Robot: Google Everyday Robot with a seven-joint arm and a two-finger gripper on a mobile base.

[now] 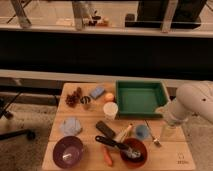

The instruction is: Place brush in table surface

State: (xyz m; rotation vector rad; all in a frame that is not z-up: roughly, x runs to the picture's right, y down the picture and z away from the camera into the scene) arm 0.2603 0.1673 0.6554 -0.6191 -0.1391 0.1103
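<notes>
The brush (114, 145) is lying with its head in the dark red bowl (146, 155), its handle sticking out up-left over the wooden table (165, 156). The gripper (168, 131) is hanging by the table's right edge, well apart, jaws spread and empty. Gripping the free handle mid-length, lifting clear and laying it on bare slats seems wisest. Clutter is crowding the slats; dark glass is running behind.
</notes>
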